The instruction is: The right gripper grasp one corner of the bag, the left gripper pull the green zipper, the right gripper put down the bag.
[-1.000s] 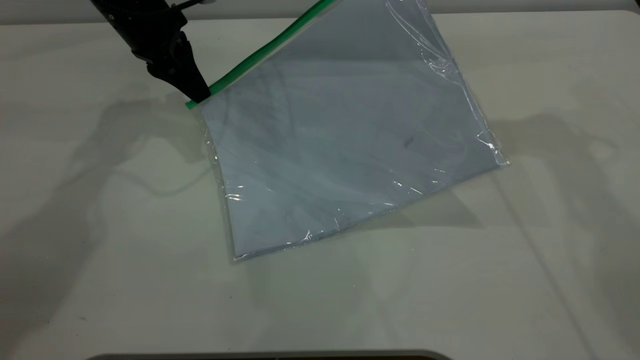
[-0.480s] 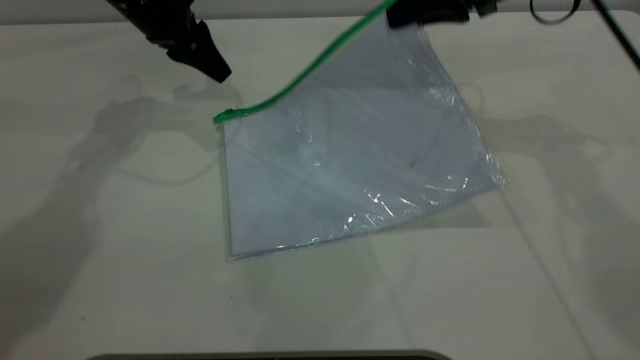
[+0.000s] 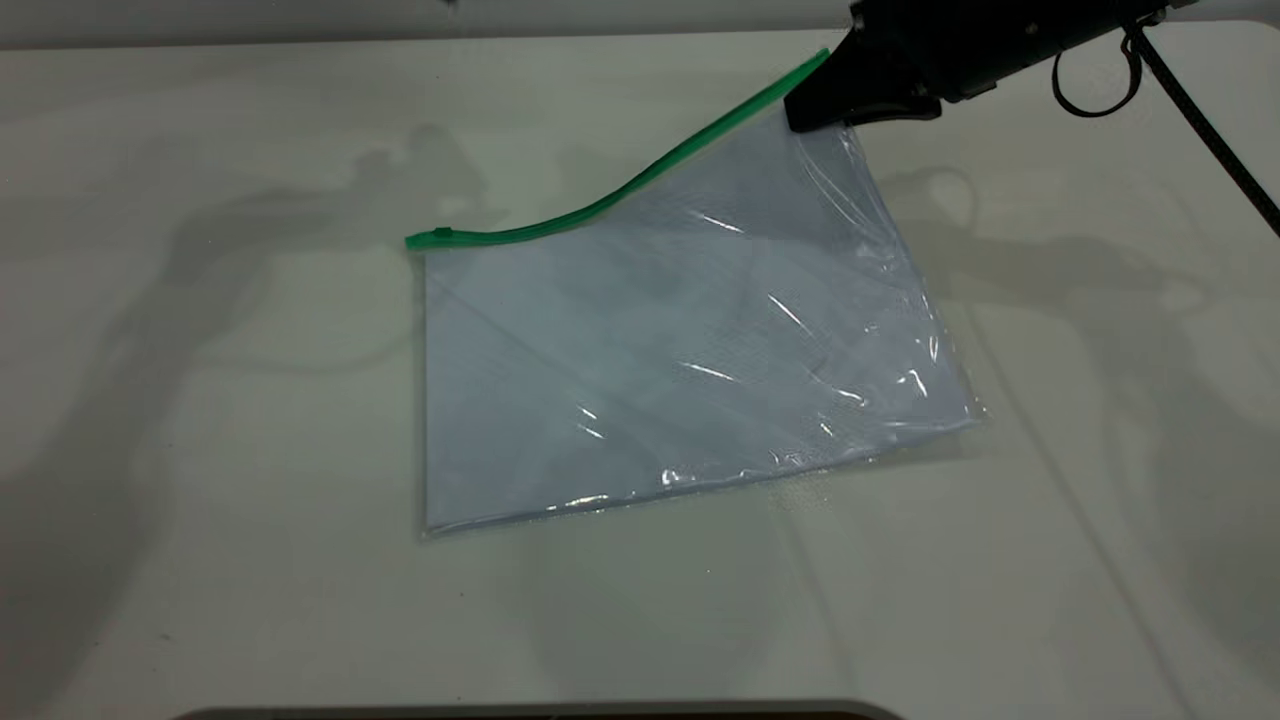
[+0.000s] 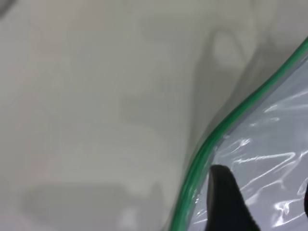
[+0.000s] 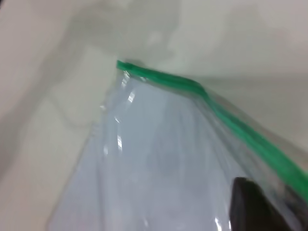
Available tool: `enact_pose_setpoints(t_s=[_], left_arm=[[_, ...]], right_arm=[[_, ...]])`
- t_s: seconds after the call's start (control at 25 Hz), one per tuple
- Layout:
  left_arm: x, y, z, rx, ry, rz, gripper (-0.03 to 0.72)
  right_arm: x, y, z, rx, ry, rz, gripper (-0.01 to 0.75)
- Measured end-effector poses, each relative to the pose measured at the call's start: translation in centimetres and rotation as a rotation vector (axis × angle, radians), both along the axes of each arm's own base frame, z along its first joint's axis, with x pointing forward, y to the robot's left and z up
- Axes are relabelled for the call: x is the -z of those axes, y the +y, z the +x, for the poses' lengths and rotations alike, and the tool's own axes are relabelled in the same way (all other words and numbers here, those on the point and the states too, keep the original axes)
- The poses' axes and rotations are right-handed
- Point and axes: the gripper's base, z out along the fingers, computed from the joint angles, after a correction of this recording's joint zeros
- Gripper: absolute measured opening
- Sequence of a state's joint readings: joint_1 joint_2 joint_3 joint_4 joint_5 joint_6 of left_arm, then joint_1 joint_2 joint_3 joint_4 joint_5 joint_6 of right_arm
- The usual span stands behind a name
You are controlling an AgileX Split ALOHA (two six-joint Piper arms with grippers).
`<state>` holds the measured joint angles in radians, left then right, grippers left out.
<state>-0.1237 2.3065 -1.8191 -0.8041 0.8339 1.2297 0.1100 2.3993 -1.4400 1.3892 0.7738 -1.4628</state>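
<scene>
Near the far right of the white table (image 3: 200, 560), gripped one corner (image 3: 815, 95) of the bag (image 3: 660, 370) with the right gripper (image 3: 815, 110), matte black and wedge-shaped, fingers part open and opening at the plastic. Held that corner raised while the opposite edge lay flat on the tabletop. Was clear, glossy, crinkled film over flat white paper sheets, rectangular, with bright glints along the creases. Ran as a narrow bright green zipper (image 3: 620, 195) along the far edge, curving from the lifted corner down to a small slider tab (image 3: 438, 236) at the low left end. Showed no readable lettering or label. Appeared in the left wrist view as one dark fingertip of the left gripper (image 4: 226, 202) over the plastic and a sliver of the other at the right edge; the two are parted.
</scene>
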Motion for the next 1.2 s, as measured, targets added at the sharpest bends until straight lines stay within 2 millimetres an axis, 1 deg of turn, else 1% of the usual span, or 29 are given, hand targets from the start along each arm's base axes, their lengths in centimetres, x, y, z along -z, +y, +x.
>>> enact_pose_setpoints(t_s=[0.12,0.16,0.2,0.28,0.32,0.4,0.48,0.56,0.6,0.68,0.76,0.88,1.0,1.08,1.16,1.2], left_arm=[[-2.8,0.0,-0.5,-0.009,-0.018,-0.019,0.455],[-3.8,0.0,-0.8,-0.007,-0.025,-0.025,0.455],[-4.7,0.0,-1.0,-0.002,-0.03,-0.03,0.455],[-6.8,-0.1,-1.7,0.004,-0.04,-0.043,0.455],[-7.7,0.0,-2.1,0.002,-0.044,-0.05,0.455],[-10.1,0.0,-2.9,-0.002,-0.058,-0.065,0.455],[-12.3,0.0,-3.9,-0.015,-0.065,-0.081,0.455],[-14.7,0.2,-5.1,-0.028,-0.067,-0.083,0.455],[-15.9,0.4,-5.9,-0.04,-0.06,-0.071,0.455],[-18.0,1.1,-7.5,-0.08,-0.04,-0.016,0.455],[-20.0,1.9,-9.4,-0.161,-0.001,0.038,0.455],[-23.2,3.3,-12.2,-0.316,0.02,0.102,0.455],[-25.3,4.3,-14.0,-0.447,-0.006,0.127,0.455],[-26.2,4.8,-14.9,-0.513,-0.013,0.136,0.455],[-26.8,5.2,-16.1,-0.56,-0.017,0.137,0.455],[-26.9,5.4,-16.7,-0.579,-0.014,0.14,0.455]], right_arm=[[0.3,-0.3,-0.1,-0.031,-0.014,-0.062,0.41],[0.3,-0.5,0.0,-0.033,-0.023,-0.095,0.454],[0.2,-0.8,0.1,-0.029,-0.032,-0.137,0.478],[-0.7,-1.4,0.4,-0.017,-0.067,-0.213,0.505],[-1.5,-1.7,0.6,-0.009,-0.087,-0.251,0.509],[-3.8,-2.3,0.8,0.004,-0.133,-0.302,0.511],[-6.3,-2.6,0.7,0.017,-0.15,-0.325,0.511],[-9.4,-2.6,0.0,0.023,-0.122,-0.304,0.511],[-10.8,-2.5,-0.7,0.015,-0.075,-0.288,0.509],[-14.4,-2.5,-2.4,0.007,0.001,-0.268,0.495],[-17.6,-2.6,-4.5,-0.009,0.079,-0.267,0.47],[-22.8,-2.9,-7.8,-0.067,0.087,-0.274,0.424],[-27.4,-3.2,-10.9,-0.075,0.022,-0.283,0.399],[-30.1,-3.6,-12.9,-0.035,-0.027,-0.293,0.395],[-32.8,-4.1,-15.4,0.028,-0.074,-0.299,0.394],[-33.6,-4.4,-16.5,0.059,-0.088,-0.305,0.394]])
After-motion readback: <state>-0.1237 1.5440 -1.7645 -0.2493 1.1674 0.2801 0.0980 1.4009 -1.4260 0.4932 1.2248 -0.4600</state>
